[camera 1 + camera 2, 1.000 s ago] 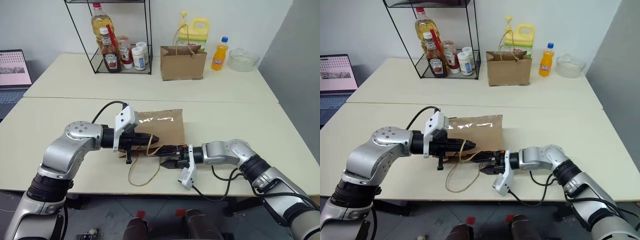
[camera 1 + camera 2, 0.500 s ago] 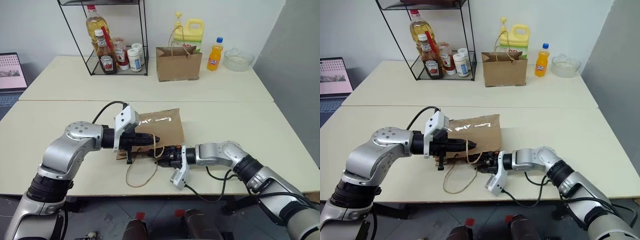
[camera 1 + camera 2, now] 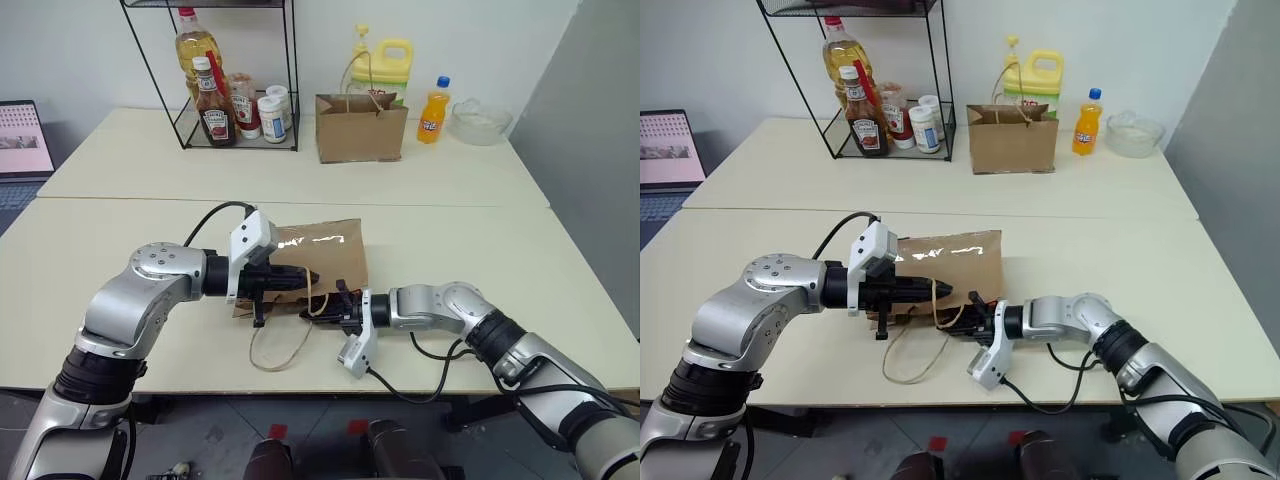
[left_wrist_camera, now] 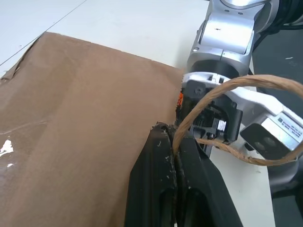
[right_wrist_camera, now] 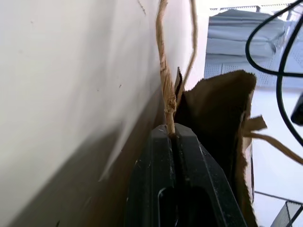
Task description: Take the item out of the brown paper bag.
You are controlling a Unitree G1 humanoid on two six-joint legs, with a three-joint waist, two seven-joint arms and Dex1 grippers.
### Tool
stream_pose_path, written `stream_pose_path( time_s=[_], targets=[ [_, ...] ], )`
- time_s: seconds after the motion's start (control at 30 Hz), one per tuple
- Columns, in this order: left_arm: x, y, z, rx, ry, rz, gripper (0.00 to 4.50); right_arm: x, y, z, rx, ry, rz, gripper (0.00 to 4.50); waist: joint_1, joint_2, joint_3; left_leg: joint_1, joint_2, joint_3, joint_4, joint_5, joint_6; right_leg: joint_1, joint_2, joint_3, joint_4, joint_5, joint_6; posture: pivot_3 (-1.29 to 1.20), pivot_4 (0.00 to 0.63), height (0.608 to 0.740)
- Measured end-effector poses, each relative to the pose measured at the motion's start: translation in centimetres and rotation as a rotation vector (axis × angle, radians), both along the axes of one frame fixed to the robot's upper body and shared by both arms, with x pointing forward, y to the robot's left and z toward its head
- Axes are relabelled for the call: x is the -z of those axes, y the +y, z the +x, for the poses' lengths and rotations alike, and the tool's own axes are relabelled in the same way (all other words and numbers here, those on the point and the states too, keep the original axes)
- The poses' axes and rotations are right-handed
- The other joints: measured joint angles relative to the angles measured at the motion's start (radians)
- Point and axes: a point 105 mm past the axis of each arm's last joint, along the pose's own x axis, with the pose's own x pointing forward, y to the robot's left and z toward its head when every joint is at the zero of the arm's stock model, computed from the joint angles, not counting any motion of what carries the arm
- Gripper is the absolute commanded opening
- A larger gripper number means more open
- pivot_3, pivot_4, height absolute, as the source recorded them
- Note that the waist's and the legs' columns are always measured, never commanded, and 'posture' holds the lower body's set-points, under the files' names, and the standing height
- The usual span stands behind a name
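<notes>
The brown paper bag point(image 3: 325, 255) lies flat on the front table, its mouth toward me and wrinkled. My left gripper point(image 3: 312, 277) is shut on one twine handle point(image 4: 222, 87) at the bag's mouth, the cord pinched between its fingers point(image 4: 156, 165). Coming in from the right, my right gripper point(image 3: 334, 304) is shut on the other twine handle point(image 5: 165, 85), right beside the bag's torn rim point(image 5: 218, 109). A slack loop of twine point(image 3: 280, 345) trails over the table toward the front edge. The item is hidden.
On the back table stand a second, upright brown bag point(image 3: 360, 128), an orange soda bottle point(image 3: 433, 112), a yellow jug point(image 3: 385, 60), a glass bowl point(image 3: 481, 120) and a wire rack point(image 3: 240, 90) with bottles. A laptop point(image 3: 22, 140) sits far left.
My right gripper went from open to shut, closing on the twine handle at the bag's mouth. The left gripper kept its hold. The camera shifted slightly.
</notes>
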Motion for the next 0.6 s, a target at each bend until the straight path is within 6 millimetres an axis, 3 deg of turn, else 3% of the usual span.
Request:
stream_pose_path(
  time_s=[0.13,0.33,0.6],
  targets=[
    [-1.3,0.5,1.6,-0.056,-0.022,-0.021,0.0,0.3,-1.6,-0.2,0.075,0.176,0.03,0.04,0.021,0.0,0.003,-0.002,0.0,0.0,-0.001,0.0,0.0,0.0,-0.001,-0.002,-0.005,0.0,0.0,0.0,0.15,0.74],
    [-7.1,1.8,6.1,-0.224,-0.154,-0.151,0.0,0.7,-2.5,-0.4,0.13,0.306,0.02,0.04,0.051,0.001,0.003,-0.008,-0.001,-0.001,-0.002,-0.003,-0.002,0.001,-0.003,-0.005,-0.015,0.002,-0.003,0.0,0.15,0.74],
    [-8.8,0.9,9.1,-0.351,-0.21,-0.265,0.0,0.6,-3.0,-0.2,0.186,0.342,0.044,0.04,0.059,0.002,0.004,-0.012,0.0,-0.004,-0.002,-0.003,-0.003,-0.001,-0.003,-0.008,-0.015,0.002,-0.002,0.0,0.15,0.74]
  ],
)
